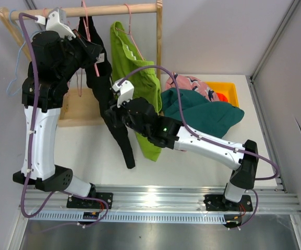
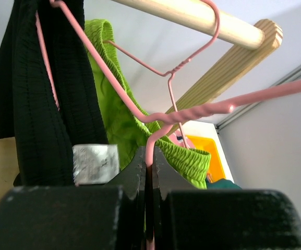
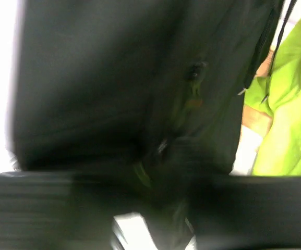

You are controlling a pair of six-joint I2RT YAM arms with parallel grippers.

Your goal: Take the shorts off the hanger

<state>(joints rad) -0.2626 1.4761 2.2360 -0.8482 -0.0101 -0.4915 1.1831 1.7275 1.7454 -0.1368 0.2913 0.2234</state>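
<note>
My left gripper (image 2: 150, 177) clamps the pink hanger (image 2: 202, 108) to steady it; right gripper (image 1: 115, 110) at the black shorts (image 1: 121, 140), grip unclear.

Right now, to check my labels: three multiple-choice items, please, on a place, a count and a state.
1. Where are the teal shorts? A hung up B on the table C in a gripper
2. How many shorts hang from the rack? A one B four C two
3. The left gripper is: A shut on the pink hanger B open C holding fabric
Answers: B, heaped right of the rack; C, black shorts and lime green shorts; A, jaws closed on its wire.
</note>
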